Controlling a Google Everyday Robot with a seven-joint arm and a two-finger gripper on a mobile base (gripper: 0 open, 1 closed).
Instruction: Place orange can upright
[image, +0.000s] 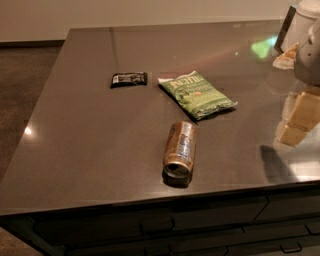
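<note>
When scanning from worktop (75, 165) front edge, see orange can (179, 148) on its side, long axis front-to-back. Lies well left of tool (298, 122), at right edge, slightly farther back; the tool is open. Beyond, note green snack bag (197, 93), black wrapper (129, 79).

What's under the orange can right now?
The orange can lies on its side straight on the dark counter, only its shadow showing; the strip beneath is hidden. The tool hangs at the right edge, apart from it.
</note>
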